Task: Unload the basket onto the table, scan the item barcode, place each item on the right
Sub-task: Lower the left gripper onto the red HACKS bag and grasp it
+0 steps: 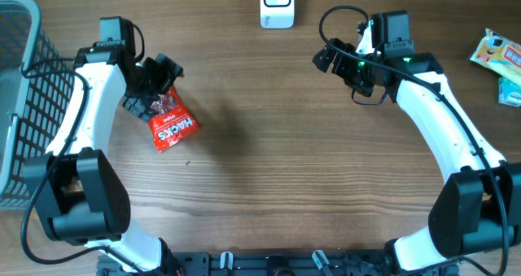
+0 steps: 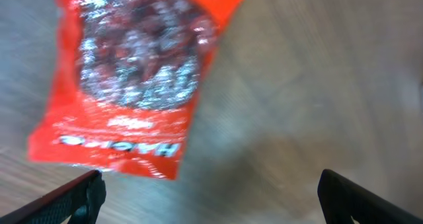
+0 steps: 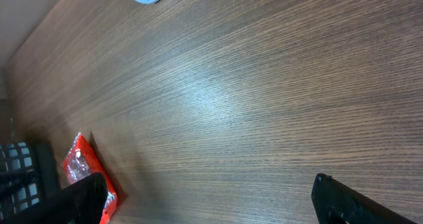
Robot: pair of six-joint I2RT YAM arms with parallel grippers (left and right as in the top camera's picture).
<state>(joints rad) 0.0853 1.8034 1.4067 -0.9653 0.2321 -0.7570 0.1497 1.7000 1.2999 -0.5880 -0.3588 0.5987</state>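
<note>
**Snack packet (image 1: 171, 123) loose on the counter (image 1: 269, 170)**

Red, it lay flat toward the counter's left edge, near a wire basket (image 1: 20, 81). The left pincer (image 2: 215, 194) hung just by it, jaws wide apart, empty. The right pincer (image 3: 218, 199), likewise apart and empty, hung near the white scanner (image 1: 277, 5) at the far edge.

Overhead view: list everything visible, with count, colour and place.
red foil snack packet: 1, red, left of centre
white box-shaped scanner device: 1, white, top centre
grey wire basket: 1, grey, far left
yellow-and-red snack packet: 1, yellow and red, far right
green packet: 1, green, right edge, cut off
brown wooden table: 1, brown, under everything
left gripper: 1, black, open, beside the red packet
right gripper: 1, black, open, empty, right of the scanner
</note>
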